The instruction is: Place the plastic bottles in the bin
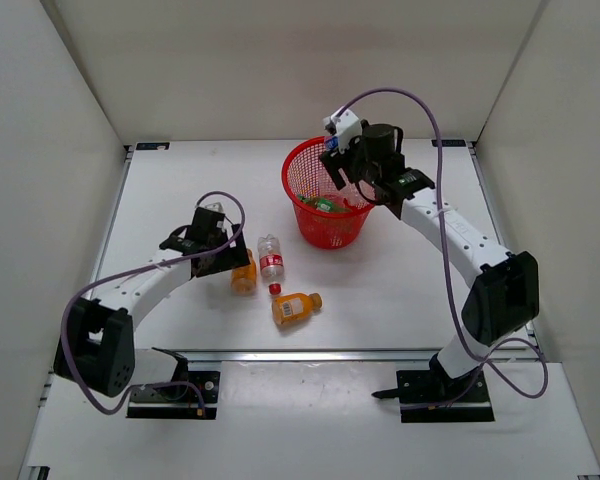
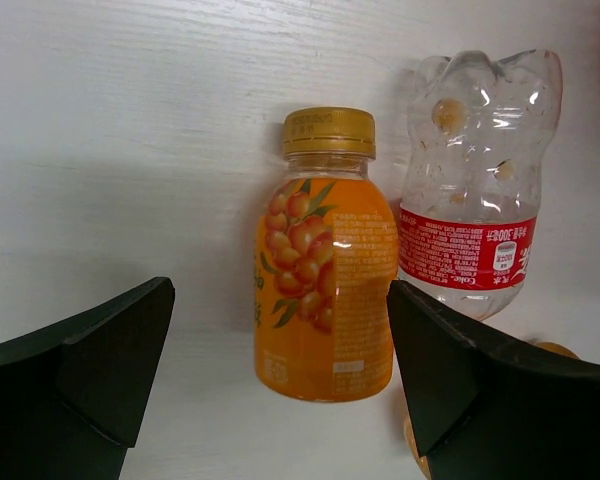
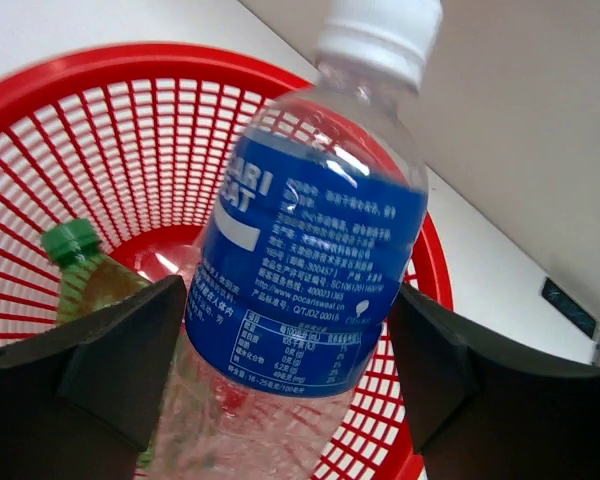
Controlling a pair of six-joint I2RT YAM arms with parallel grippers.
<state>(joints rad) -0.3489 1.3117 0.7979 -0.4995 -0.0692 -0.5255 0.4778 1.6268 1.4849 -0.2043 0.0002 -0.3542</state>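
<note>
Upper right of the overhead view: right claw point(image 3: 288, 290) is opening around a clear plastic bottle with a blue label and white cap point(image 3: 310, 250). The bottle is tilted over the round red plastic mesh basket point(image 3: 130, 55), not in it.

Left claw point(image 2: 280, 290), centre-left of the overhead view, is spread wide and grips nothing. Its fingers point(image 2: 110, 370) sit either side of an orange plastic bottle with a gold cap point(image 2: 325, 290). The left finger is apart from the bottle. The right finger is at the bottle's edge; can't tell if it touches.

Count, visible only:
- Bottles: 5. One is in the right claw.
- One green-capped green bottle point(image 3: 68, 242) is lying inside the basket.
- Three are on the table: the gold-capped orange one, a clear plastic bottle with a red label point(image 2: 470, 200) just right of it, and a second orange bottle point(image 1: 295, 308) on its side lower centre.
- Small red cap point(image 1: 275, 289): 1, on the end of the red-label bottle nearest the lower orange one.
- Baskets: 1, upper centre.
- Arms: 2, white with black joints, each with a lilac cable point(image 1: 435, 150).

Surface is a plain white tabletop point(image 1: 400, 280), with a metal rail point(image 1: 310, 355) across the near edge at the bottom of the frame. The arm bases are bolted below that rail. Plain off-white wall panels point(image 1: 280, 60) close off the left, back and right.
</note>
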